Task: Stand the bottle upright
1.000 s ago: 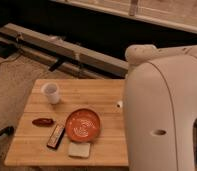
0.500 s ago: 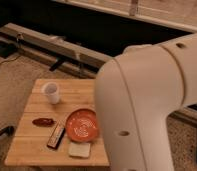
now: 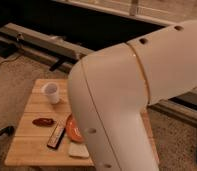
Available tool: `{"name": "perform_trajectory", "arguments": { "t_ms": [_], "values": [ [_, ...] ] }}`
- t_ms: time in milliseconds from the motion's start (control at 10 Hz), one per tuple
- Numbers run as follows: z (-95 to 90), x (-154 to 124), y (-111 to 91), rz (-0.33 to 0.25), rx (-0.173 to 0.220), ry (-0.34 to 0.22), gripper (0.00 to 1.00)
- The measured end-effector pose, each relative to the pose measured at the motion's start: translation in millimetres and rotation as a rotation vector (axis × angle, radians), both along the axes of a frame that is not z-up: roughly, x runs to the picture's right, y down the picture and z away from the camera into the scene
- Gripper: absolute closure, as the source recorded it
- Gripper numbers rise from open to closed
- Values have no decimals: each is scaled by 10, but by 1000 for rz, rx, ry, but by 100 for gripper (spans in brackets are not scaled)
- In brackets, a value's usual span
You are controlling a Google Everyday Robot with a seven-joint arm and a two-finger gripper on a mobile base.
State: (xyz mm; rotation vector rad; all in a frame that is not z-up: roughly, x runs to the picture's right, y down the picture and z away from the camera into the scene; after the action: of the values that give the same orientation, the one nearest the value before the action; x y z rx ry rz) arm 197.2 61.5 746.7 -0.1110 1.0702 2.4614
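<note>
The bottle is hidden; no part of it shows on the wooden table (image 3: pixel 32 150). My big white arm (image 3: pixel 132 100) fills the middle and right of the camera view and covers the table's right half. The gripper is out of view, somewhere past the arm, and it is shut. I cannot see whether it holds anything.
On the table's visible left part stand a short white cup (image 3: pixel 51 92), a dark red object (image 3: pixel 43 121), a dark bar-shaped item (image 3: pixel 56 136), the edge of an orange bowl (image 3: pixel 72 130) and a pale flat item (image 3: pixel 78 150). Dark rails run behind the table.
The arm has swung further left across the view, now hiding most of the orange bowl and the table's right half. The things on the table have not moved.
</note>
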Motion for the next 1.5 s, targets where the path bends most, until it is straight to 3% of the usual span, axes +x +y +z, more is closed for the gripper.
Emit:
{"name": "perform_trajectory", "arguments": {
  "t_ms": [600,900,1200,1500],
  "values": [
    [4,15,8,2,-8,6,100],
    [137,-44,-2,46,-93,104,100],
    [176,-16,-6,83,-111,151,100],
    [189,63,-25,191,-93,227,100]
  ]
}}
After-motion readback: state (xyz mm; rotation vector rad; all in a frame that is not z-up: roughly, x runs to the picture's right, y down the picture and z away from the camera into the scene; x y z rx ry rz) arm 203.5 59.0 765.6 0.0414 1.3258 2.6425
